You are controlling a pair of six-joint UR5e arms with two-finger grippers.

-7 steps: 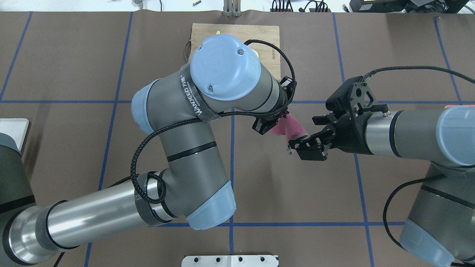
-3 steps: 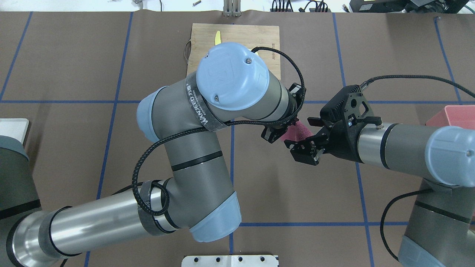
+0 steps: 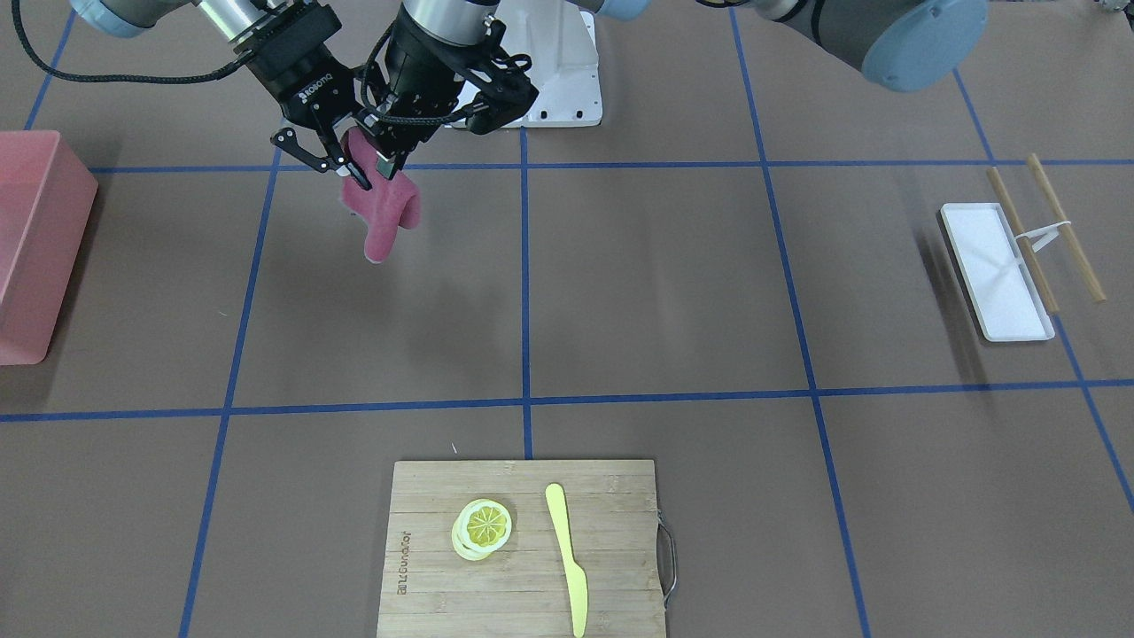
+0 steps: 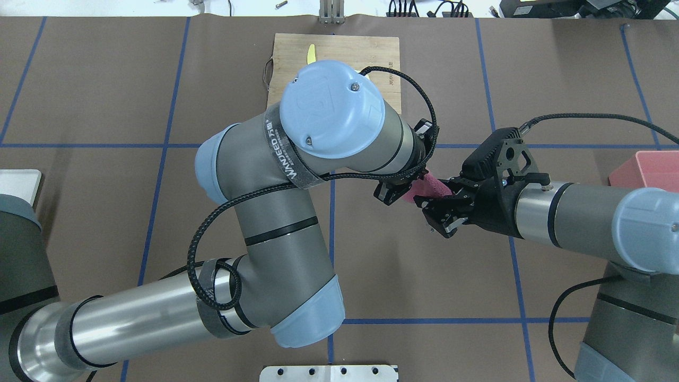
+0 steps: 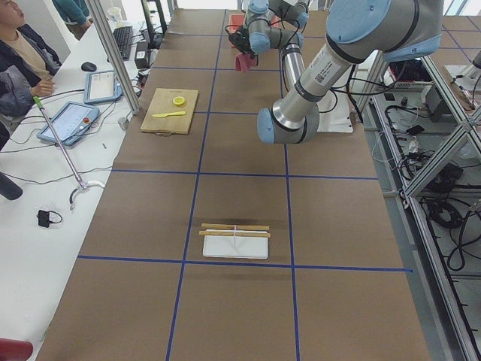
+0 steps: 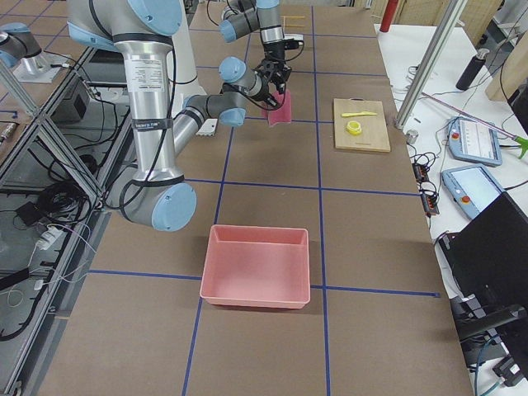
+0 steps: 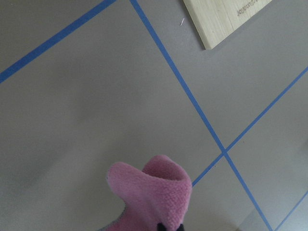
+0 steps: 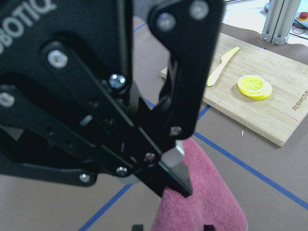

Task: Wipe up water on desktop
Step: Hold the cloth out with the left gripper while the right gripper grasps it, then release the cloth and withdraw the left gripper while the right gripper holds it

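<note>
A pink cloth (image 3: 383,221) hangs in the air above the brown desktop (image 3: 664,283) with its blue tape grid. My left gripper (image 3: 387,162) is shut on the cloth's top; the left wrist view shows the cloth (image 7: 154,192) under its fingertips. My right gripper (image 3: 350,173) meets it from the other side, jaws drawn in on the same cloth (image 8: 202,197). In the overhead view the cloth (image 4: 431,185) sits between the left gripper (image 4: 395,195) and the right gripper (image 4: 432,212). I see no water on the desktop.
A pink bin (image 3: 35,248) stands at the robot's right end. A bamboo cutting board (image 3: 425,549) with a lemon slice (image 3: 483,525) and a yellow knife (image 3: 567,558) lies at the far side. A white tray (image 3: 992,275) and chopsticks (image 3: 1063,226) are at the left end.
My right gripper has moved in toward the left gripper and its jaws have narrowed from open onto the cloth. The left arm shifted slightly right, then held still.
</note>
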